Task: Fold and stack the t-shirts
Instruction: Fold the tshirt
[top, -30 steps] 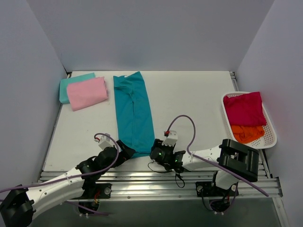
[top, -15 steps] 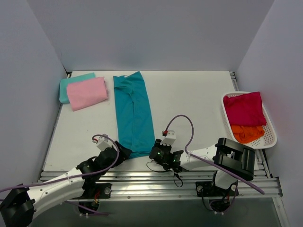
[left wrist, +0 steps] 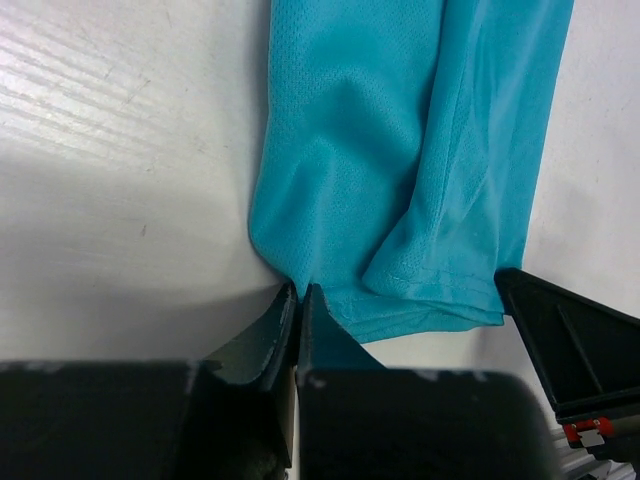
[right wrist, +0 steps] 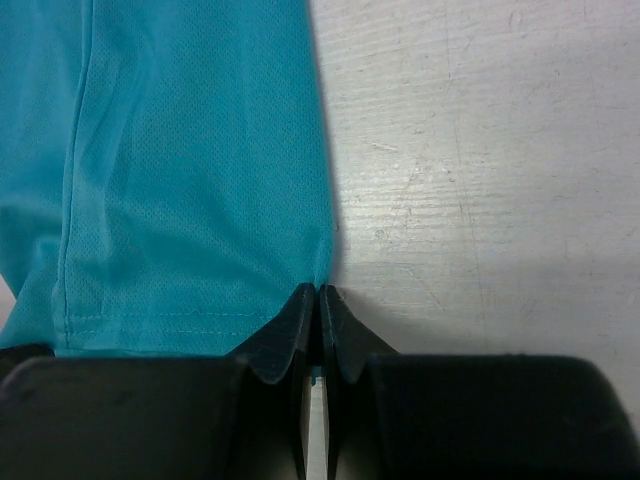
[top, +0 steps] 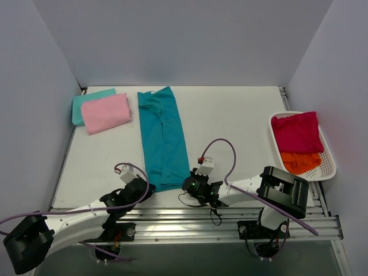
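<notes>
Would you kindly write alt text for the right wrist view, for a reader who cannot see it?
The right pincer is shut on a hem corner of the teal t-shirt, seen close up from just above. The shirt lies flat across the left half of the picture, and the bare white table fills the right half.

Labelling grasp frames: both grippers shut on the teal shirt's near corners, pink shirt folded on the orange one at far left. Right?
No: top view shows the pink shirt lying on a pale aqua shirt; the orange shirt sits in the basket at right. The left gripper and right gripper are indeed shut on the near corners of the teal shirt.
</notes>
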You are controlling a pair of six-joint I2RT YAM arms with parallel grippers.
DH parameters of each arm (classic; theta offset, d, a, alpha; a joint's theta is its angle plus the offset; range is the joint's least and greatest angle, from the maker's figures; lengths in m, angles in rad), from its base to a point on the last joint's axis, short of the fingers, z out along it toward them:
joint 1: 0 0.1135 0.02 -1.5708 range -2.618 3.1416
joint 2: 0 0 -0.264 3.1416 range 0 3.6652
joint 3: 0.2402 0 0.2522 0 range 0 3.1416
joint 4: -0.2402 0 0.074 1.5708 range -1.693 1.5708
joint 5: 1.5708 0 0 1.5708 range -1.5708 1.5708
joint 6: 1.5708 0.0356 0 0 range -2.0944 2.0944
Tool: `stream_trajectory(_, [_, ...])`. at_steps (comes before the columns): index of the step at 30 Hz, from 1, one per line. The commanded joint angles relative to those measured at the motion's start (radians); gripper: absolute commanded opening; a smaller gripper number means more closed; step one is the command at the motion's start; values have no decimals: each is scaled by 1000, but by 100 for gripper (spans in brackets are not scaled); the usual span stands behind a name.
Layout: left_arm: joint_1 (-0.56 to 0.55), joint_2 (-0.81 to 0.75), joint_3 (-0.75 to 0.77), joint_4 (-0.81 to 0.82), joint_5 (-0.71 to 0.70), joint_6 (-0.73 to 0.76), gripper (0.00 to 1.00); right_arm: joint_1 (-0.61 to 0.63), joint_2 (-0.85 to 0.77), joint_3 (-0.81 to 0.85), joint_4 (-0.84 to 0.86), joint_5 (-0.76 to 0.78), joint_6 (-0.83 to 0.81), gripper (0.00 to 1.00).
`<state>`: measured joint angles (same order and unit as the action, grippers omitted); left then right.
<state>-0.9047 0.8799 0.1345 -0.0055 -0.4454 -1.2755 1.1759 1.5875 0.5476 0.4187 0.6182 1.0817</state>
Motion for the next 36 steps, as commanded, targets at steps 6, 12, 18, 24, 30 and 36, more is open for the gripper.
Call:
stream_trajectory(6, [-5,7,71,-180,-15,53,2,-9,-67,-67,-112,37,40,0])
stream_trajectory(12, [-7,-159,96,-350,-27,71,2,-2,-165,-103,-179,66,64,0])
stream_trajectory(18, [-7,-222,132,-429,-47,79,2,2,-193,-92,-211,75,61,0])
stream_trajectory(24, [-7,-203,186,-416,-29,103,2,7,-207,-38,-239,81,32,0])
stream_trajectory(30, [-3,-180,292,-433,-39,166,2,8,-259,28,-299,113,-5,0])
stream_trajectory(36, [16,-145,425,-429,-53,243,2,1,-276,156,-345,175,-89,0])
